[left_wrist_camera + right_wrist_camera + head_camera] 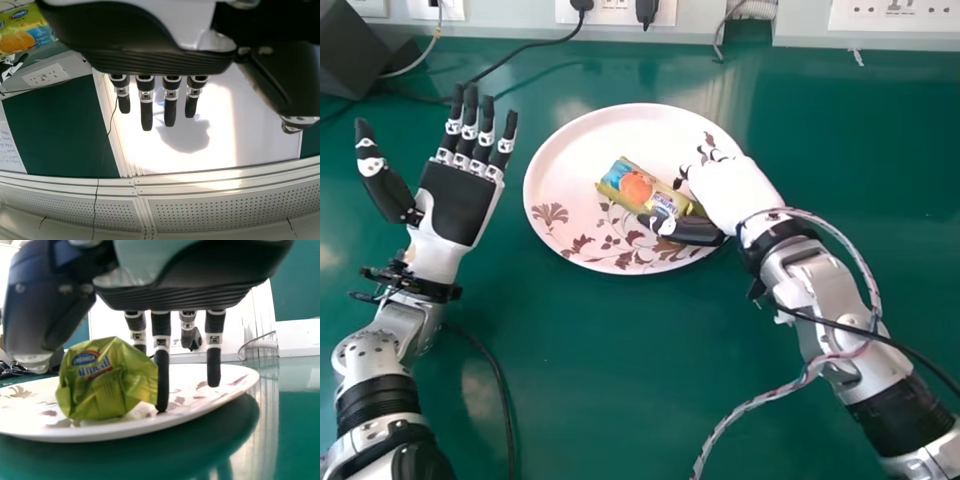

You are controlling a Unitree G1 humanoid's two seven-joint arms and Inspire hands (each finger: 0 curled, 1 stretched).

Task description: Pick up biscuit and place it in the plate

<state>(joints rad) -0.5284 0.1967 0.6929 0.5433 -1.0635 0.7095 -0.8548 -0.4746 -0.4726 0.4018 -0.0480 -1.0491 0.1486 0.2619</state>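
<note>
Left robot hand (458, 205): black ribbed palm, fingers (146, 112) straight and side by side, thumb (282, 75) held well apart from them. Beyond the fingers, a white panel (265, 125) with strong glare and a dark, soft-edged patch. Beside it, a green panel (55, 135); pale rails (220, 180) edge both, then perforated panelling (235, 207). Thin dark cable (96, 200) crosses the rails. Farther off: socket plate (46, 75), and near it the yellow-green biscuit packet (20, 37).

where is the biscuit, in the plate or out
In. The biscuit lies within the rim of the plate in the head view, and the right wrist view shows it on the plate.
</note>
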